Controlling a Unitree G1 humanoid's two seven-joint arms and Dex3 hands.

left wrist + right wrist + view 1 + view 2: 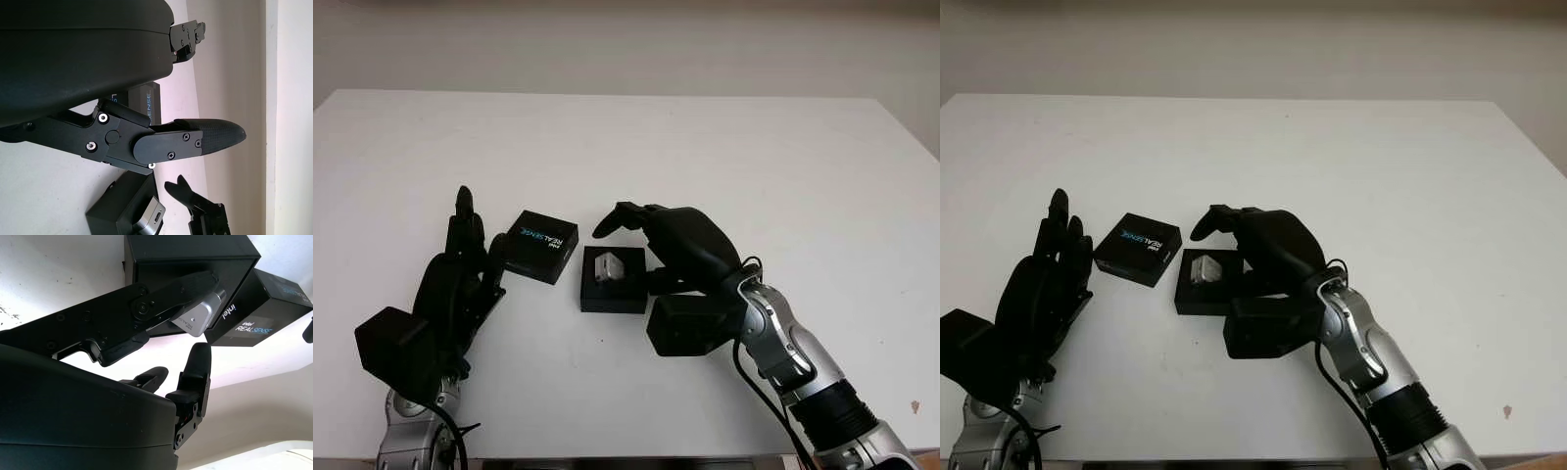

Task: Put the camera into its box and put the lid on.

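Camera, small and silver-grey, sits in its open black box on our white table, our right robot hand arched over it empty and half-curled, the lid just beside our open left robot hand.

Matt black card box (lid too), silvery metal camera.
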